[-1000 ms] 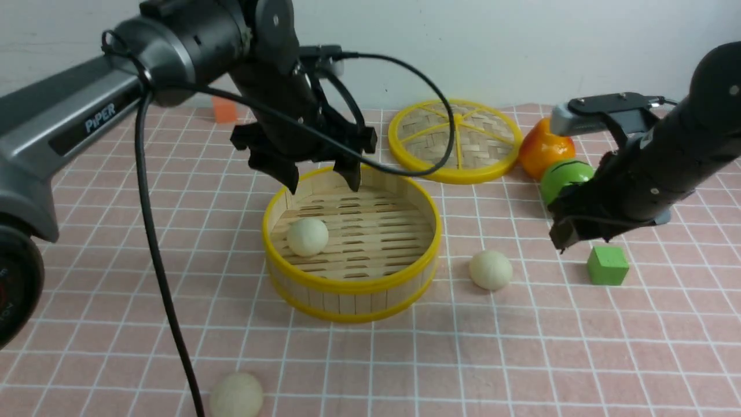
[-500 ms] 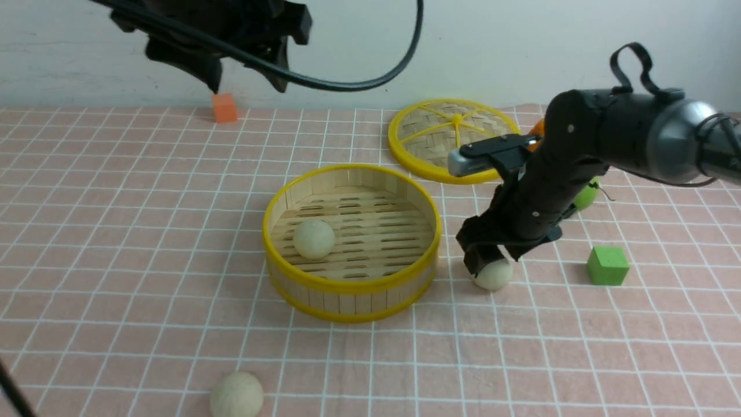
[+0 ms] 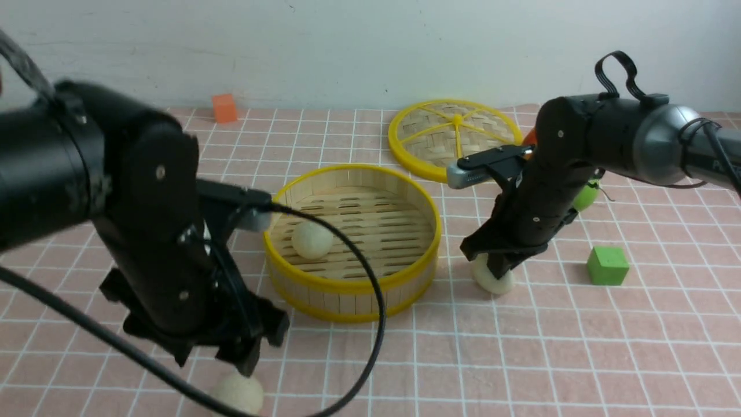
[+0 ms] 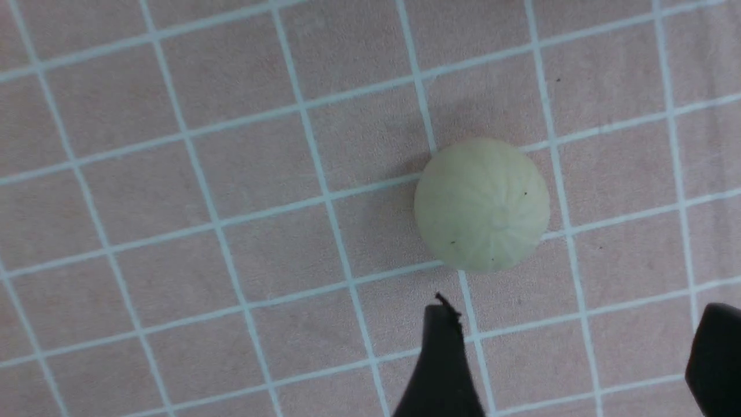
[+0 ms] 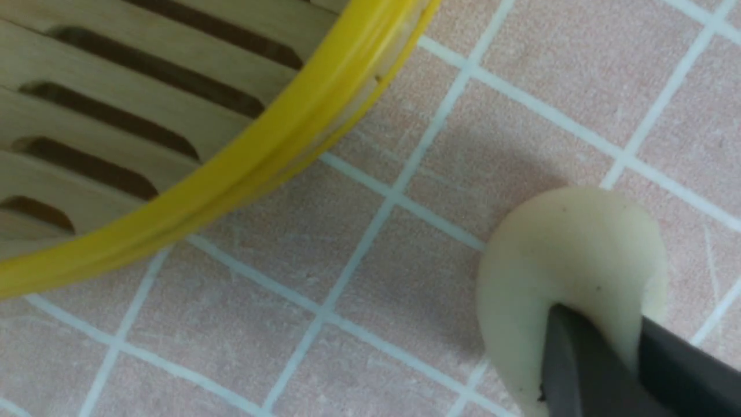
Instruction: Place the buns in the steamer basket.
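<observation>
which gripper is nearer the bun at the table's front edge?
Left. The left gripper hangs open just above the front bun; the right gripper is right of the steamer basket, pinching the other loose bun.

Right gripper [image 3: 498, 268] pinches a bun [image 3: 495, 284] just beside the steamer basket [image 3: 353, 286] — a second bun [image 3: 311, 240] lies inside.

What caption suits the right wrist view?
Right gripper pinching a bun on the checked cloth beside the steamer basket.
</observation>
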### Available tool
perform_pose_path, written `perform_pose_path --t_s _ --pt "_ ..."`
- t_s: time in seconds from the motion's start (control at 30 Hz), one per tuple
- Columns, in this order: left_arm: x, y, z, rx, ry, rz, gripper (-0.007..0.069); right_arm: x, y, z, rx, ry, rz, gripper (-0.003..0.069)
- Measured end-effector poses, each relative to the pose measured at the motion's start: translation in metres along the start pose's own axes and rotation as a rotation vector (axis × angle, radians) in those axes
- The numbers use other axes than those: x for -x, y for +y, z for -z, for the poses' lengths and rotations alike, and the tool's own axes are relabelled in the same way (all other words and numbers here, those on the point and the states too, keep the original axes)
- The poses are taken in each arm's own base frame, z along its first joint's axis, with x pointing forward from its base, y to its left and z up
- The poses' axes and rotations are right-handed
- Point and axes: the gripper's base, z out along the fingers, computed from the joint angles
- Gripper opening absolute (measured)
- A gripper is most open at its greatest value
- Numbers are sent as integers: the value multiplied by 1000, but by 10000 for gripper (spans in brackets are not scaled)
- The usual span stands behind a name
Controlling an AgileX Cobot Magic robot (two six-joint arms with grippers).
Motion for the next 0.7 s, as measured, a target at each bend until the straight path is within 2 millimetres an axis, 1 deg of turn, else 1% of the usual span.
perform_pose_path --t_s 0.07,0.1,0.13,0.17,0.2,0.33,0.4,0.43,0.47,0.57,0.63,0.67,0.7 --pt "-7 1 -12 -2 -1 11 521 2 0 10 -8 10 12 18" --pt "-8 1 -14 -3 -3 13 521 2 0 11 -9 11 14 18" --pt "-11 2 -21 -8 -10 19 521 6 1 25 -14 1 22 18" --pt "-13 2 -24 -11 -16 24 521 8 2 33 -14 -13 25 18" --pt "-13 2 -26 -14 -22 28 521 10 3 41 -15 -28 29 18" --pt "-16 2 -35 -27 -57 68 521 20 15 89 -13 -117 56 18" --pt "-16 2 -39 -31 -64 98 514 22 21 105 -10 -138 71 18" --pt "-15 2 -39 -31 -63 101 513 22 21 106 -10 -140 73 18" --pt "-15 2 -46 -26 -48 113 497 22 24 114 -8 -146 80 18" --pt "-14 1 -65 -10 3 122 440 22 28 121 -1 -137 87 18" --pt "-14 0 -75 -3 27 125 395 22 28 121 0 -127 88 18" --pt "-13 0 -83 5 46 122 356 21 29 121 2 -120 90 18" --pt "-13 0 -86 7 51 122 321 20 29 121 3 -112 91 18"
